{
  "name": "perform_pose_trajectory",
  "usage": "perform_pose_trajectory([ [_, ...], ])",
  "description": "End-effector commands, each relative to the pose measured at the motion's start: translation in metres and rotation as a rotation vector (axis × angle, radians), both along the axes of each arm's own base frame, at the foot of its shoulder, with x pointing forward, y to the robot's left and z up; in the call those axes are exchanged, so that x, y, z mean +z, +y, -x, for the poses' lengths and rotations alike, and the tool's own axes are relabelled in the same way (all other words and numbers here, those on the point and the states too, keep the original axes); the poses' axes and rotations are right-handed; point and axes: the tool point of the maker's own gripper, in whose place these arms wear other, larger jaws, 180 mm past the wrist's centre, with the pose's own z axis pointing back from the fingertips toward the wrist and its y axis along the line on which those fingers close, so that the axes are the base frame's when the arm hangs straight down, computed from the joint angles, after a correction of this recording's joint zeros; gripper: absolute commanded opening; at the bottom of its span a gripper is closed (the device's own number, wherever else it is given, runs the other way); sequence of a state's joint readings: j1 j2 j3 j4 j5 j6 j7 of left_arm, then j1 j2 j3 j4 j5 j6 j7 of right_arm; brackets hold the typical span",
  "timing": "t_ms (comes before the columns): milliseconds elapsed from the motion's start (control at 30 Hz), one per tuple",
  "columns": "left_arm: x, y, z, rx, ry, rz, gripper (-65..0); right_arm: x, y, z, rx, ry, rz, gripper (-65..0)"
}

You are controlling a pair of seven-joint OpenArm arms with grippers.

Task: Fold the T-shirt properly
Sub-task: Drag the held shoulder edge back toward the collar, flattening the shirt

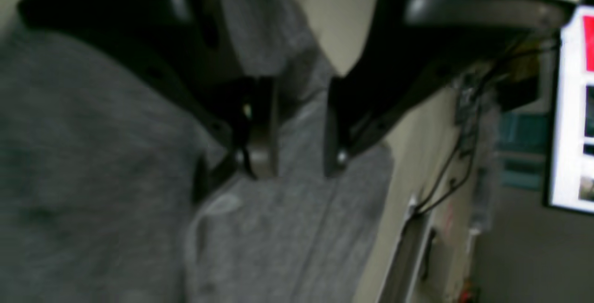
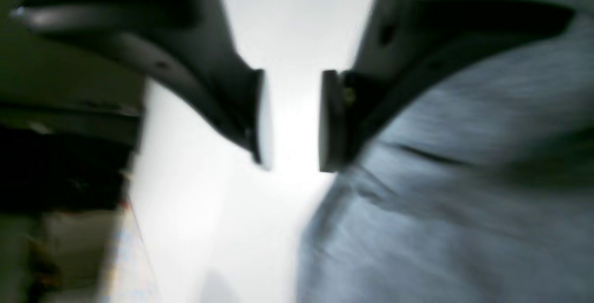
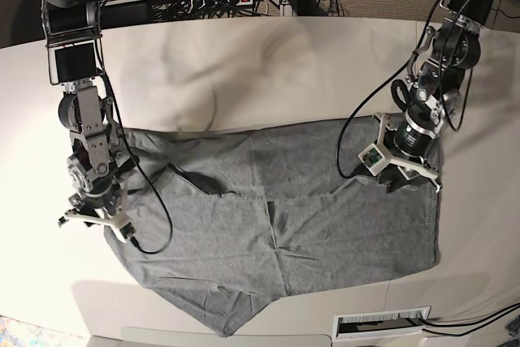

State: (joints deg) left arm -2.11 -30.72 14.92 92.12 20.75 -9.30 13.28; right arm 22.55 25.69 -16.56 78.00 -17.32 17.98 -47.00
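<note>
1. Grey T-shirt (image 1: 116, 154) fabric fills my left wrist view; my left pincer (image 1: 297, 126) stands spread, cloth lying between its jaws, not clamped.
2. My right pincer (image 2: 291, 122) is spread over bare counter (image 2: 278, 24), shirt edge just beside one jaw.
3. Overhead, the shirt lies flat, long axis running from one arm to the other; both pincers sit at opposite ends, equally near.

Big heather-grey cotton T-shirt (image 3: 325, 217) looks soft and matt (knit, slightly flecked), lying on a smooth, matt beige tabletop (image 3: 268, 54).
</note>
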Motion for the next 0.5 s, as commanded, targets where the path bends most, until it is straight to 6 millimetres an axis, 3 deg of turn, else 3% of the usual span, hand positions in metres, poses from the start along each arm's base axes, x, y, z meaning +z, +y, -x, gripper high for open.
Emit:
perform_pose_trajectory([
  [0,0.015,-0.001,-0.006,-0.025,-0.030,0.002,-54.1,0.023,0.000,-0.010,0.011,-0.046,-0.013,-56.6],
  [67,0.006,-0.010,0.001,-0.078,0.030,0.004,-64.3,0.017,0.010,-0.007,0.047,-0.008,-0.056,-65.0],
  [267,-0.003,-0.012,0.009,-0.130,0.091,-0.017,-65.0,-0.001,0.031,0.002,0.135,0.090,-0.135,-65.0],
  [467,-0.006,0.019,0.011,-0.133,0.112,-0.127,-65.0,-0.026,0.045,0.020,0.196,0.192,-0.162,-65.0],
])
